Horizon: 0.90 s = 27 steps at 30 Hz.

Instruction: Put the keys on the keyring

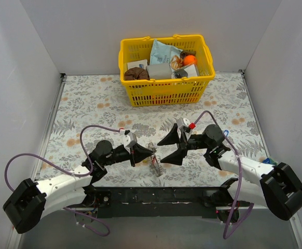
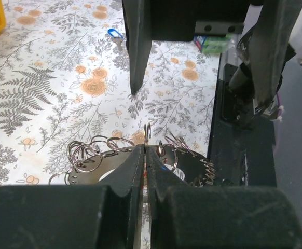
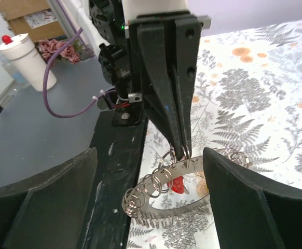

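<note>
The keyring (image 1: 155, 165) is a flat silver band hung with several small split rings. My left gripper (image 1: 147, 152) is shut on its upper edge and holds it tilted well above the table. In the left wrist view the shut gripper (image 2: 145, 154) pinches the band (image 2: 86, 175). In the right wrist view the keyring (image 3: 164, 207) hangs from the left fingers (image 3: 178, 124), with a red key (image 3: 178, 184) under it. My right gripper (image 1: 175, 143) is open and empty, with its fingers on either side of the ring; it also shows in its own wrist view (image 3: 150, 153). A blue key (image 2: 115, 35) lies farther off on the cloth.
A yellow basket (image 1: 166, 87) full of oddments stands at the back centre. The black base rail (image 1: 156, 196) runs along the near edge, right beside the ring. A small blue-green item (image 1: 267, 161) lies by the right arm. White walls close in both sides.
</note>
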Motion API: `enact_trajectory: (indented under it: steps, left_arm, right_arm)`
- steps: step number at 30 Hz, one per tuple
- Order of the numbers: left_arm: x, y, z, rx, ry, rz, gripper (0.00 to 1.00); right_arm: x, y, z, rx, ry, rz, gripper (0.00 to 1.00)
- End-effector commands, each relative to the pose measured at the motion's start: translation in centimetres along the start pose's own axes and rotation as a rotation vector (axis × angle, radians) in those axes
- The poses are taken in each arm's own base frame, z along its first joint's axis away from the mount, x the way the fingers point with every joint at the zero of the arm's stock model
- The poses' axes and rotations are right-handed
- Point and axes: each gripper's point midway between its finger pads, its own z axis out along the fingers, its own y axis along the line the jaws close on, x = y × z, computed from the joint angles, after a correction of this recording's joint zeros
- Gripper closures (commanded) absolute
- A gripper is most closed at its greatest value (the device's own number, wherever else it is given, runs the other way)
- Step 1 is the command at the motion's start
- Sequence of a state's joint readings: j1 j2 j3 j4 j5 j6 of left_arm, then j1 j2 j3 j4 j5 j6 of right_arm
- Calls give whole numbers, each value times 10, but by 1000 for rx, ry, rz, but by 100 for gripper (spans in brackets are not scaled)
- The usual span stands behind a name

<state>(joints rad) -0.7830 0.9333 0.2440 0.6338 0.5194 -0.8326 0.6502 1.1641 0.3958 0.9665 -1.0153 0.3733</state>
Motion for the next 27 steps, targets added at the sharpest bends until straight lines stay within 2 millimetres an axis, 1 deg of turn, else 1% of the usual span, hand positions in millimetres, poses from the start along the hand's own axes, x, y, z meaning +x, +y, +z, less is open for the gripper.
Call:
enact_trajectory:
  steps: [1, 2, 3, 4, 5, 6, 7, 8, 9, 10, 12, 13, 14, 15, 16, 18, 19, 21, 22, 23, 24, 25, 26, 27]
  left_arm:
    - [-16, 7, -1, -38, -16, 98, 100]
    - [-15, 8, -1, -45, 9, 97, 100]
    - [-15, 10, -1, -52, 17, 103, 100]
    - [-17, 11, 0, -59, 23, 109, 100]
    - [-18, 12, -1, -66, 31, 126, 100]
    - [-20, 13, -1, -70, 32, 132, 100]
    - [-21, 15, -1, -81, 32, 143, 100]
    - [-23, 15, -2, -84, 30, 156, 100]
    - [-25, 17, -2, -91, 27, 165, 100]
    - [-26, 17, -2, -95, 24, 170, 100]
    - [-31, 19, -2, -106, 24, 176, 100]
    - [-33, 18, -1, -104, 24, 176, 100]
    - [-32, 17, -1, -102, 31, 172, 100]
    - [-37, 17, -1, -100, 24, 176, 100]
    - [-37, 17, -1, -100, 27, 174, 100]
    - [-40, 14, -1, -92, 21, 178, 100]
    - [-39, 14, -1, -90, 20, 178, 100]
    - [-40, 12, -2, -80, 15, 181, 100]
    - [-42, 11, -2, -78, 8, 185, 100]
    - [-42, 11, -2, -76, 7, 184, 100]
    - [-42, 10, -2, -75, 7, 182, 100]
    - [-42, 9, -2, -72, 6, 180, 100]
    - [-43, 9, -2, -70, 2, 180, 100]
    - [-43, 8, -2, -68, 2, 179, 100]
  right_arm:
    - [-26, -10, -2, 93, -20, -88, 9]
    - [-25, -11, -6, 120, -4, -102, 9]
    - [-29, -13, -8, 145, 0, -114, 9]
    - [-32, -23, -13, 217, 1, -122, 9]
    - [-27, -23, -19, 257, 29, -94, 9]
    - [-28, -28, -24, 300, 38, -118, 9]
    - [-34, -40, -31, 393, 32, -125, 8]
    - [-30, -41, -39, 443, 52, -106, 8]
    - [-31, -45, -45, 490, 54, -107, 8]
    - [-35, -57, -56, 598, 45, -105, 8]
    - [-33, -63, -73, 717, 49, -50, 7]
    - [-34, -76, -89, 842, 39, -29, 7]
    - [-29, -79, -101, 918, 52, 7, 5]
    - [-28, -85, -113, 993, 53, 30, 5]
    - [-16, -95, -136, 1142, 72, 90, 3]
    - [-11, -103, -160, 1281, 78, 136, 3]
    - [-4, -106, -175, 1361, 94, 159, 4]
    - [3, -111, -188, 1434, 105, 206, 5]
    - [12, -114, -197, 1480, 136, 233, 5]
    - [15, -115, -203, 1509, 138, 255, 6]
    - [16, -118, -213, 1552, 140, 274, 6]
    - [24, -120, -221, 1582, 164, 303, 7]
    - [27, -122, -227, 1601, 172, 320, 7]
    - [28, -125, -242, 1645, 163, 344, 7]
